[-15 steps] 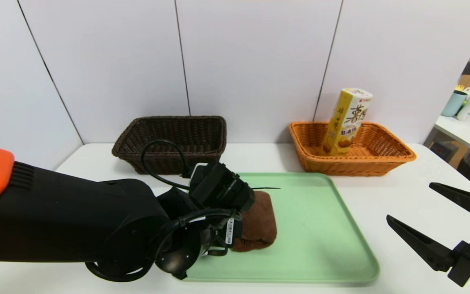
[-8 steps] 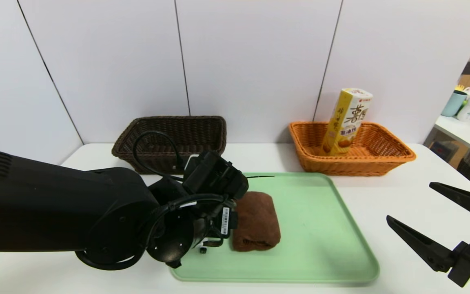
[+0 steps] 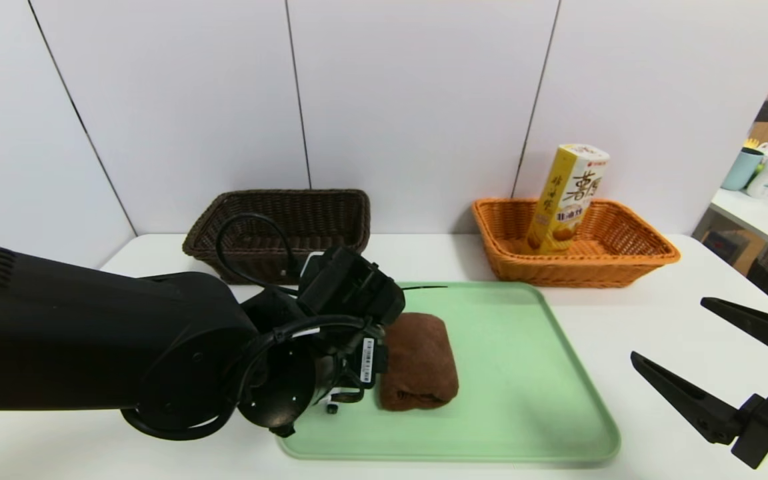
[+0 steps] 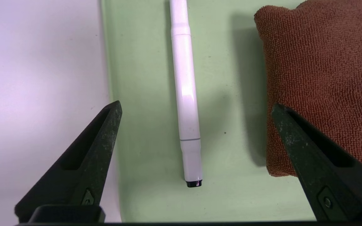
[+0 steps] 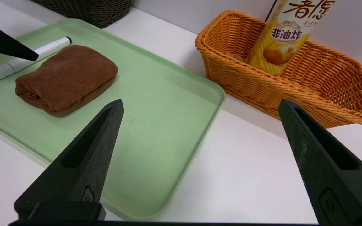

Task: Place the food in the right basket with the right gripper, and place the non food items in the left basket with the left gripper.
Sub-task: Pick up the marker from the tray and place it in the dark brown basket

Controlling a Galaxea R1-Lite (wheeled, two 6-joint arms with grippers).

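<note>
The white marker pen [image 4: 185, 94] lies on the green tray [image 4: 143, 157] close to its left edge, black tip toward the wrist. My left gripper [image 4: 196, 105] hovers open above it, one jaw over the tray's edge and the other over the brown rolled towel [image 4: 319, 78]. In the head view my left arm [image 3: 331, 320] hides the pen, and the towel [image 3: 421, 360] lies just to its right. The yellow snack box [image 3: 567, 200] stands leaning in the orange basket [image 3: 577, 267]. My right gripper [image 3: 669, 329] hangs open and empty at the table's right. The dark basket [image 3: 277, 220] holds nothing visible.
The green tray [image 3: 524, 373] fills the table's middle, bare to the right of the towel. Both baskets stand along the white back wall. A side table with cups [image 3: 754, 167] is at the far right.
My left arm has shifted left and slightly back, uncovering more of the towel, and has since held still. The right arm, towel and snack box have not moved.
</note>
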